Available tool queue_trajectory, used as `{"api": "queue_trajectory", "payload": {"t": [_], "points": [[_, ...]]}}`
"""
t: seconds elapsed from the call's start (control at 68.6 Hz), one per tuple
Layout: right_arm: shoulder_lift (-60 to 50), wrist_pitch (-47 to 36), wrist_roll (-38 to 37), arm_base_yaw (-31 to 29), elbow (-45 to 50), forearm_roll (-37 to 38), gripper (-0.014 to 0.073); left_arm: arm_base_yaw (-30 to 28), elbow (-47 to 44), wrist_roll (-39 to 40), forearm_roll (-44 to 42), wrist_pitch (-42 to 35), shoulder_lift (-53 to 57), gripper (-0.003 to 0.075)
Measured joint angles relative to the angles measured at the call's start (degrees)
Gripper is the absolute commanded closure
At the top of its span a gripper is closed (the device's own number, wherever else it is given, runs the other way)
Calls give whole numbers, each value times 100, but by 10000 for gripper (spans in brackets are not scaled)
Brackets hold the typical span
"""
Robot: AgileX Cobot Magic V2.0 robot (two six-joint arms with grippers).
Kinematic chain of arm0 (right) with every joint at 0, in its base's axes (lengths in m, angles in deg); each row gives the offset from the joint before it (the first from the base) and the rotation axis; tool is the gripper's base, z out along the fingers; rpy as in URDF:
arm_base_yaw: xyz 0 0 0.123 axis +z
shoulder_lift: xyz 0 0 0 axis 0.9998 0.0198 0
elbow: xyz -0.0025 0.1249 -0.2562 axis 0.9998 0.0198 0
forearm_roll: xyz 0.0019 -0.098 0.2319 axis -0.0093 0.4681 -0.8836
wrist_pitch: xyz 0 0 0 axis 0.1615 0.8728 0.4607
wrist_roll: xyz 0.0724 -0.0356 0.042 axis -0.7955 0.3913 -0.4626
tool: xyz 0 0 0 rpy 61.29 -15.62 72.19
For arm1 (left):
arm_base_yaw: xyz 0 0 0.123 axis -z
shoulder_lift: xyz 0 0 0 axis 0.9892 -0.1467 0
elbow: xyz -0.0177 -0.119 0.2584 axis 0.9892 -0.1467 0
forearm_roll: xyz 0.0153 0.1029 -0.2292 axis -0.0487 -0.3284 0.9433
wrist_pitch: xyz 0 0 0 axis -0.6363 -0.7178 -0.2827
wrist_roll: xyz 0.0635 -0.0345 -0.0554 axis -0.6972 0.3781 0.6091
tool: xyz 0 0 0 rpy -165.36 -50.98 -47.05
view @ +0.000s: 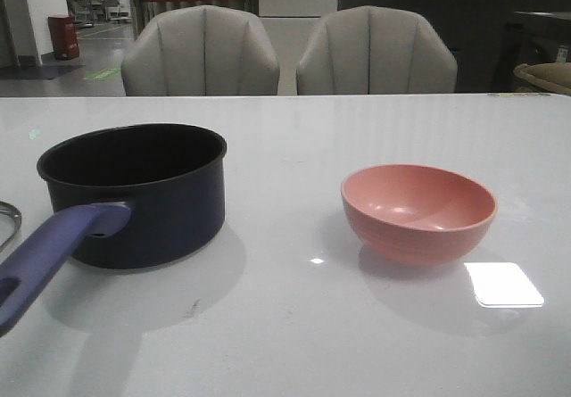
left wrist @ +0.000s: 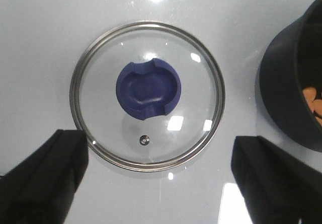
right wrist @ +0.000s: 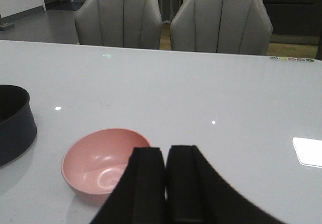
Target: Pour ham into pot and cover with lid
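The dark navy pot (view: 134, 192) stands on the white table at the left, its purple-blue handle (view: 49, 254) pointing to the near left. In the left wrist view orange-pink ham slices (left wrist: 314, 102) lie inside the pot (left wrist: 294, 88). The glass lid (left wrist: 147, 94) with a metal rim and dark blue knob (left wrist: 149, 89) lies flat on the table beside the pot; only its rim (view: 7, 223) shows at the front view's left edge. My left gripper (left wrist: 161, 183) is open above the lid, empty. My right gripper (right wrist: 166, 183) is shut and empty, near the pink bowl (right wrist: 103, 163).
The salmon-pink bowl (view: 417, 211) sits empty at the table's right. Two grey chairs (view: 201, 53) (view: 375, 53) stand behind the far table edge. Neither arm shows in the front view.
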Motion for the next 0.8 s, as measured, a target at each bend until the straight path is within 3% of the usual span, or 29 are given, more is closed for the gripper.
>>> {"api": "queue_trajectory", "payload": {"t": [0.35,0.802], "points": [[0,0,0,0,0,0,440,-166,1017,-262,183,601,-1604,95],[0,0,0,0,0,0,440,-166,1347,-262,166,598,-2730,95]]}}
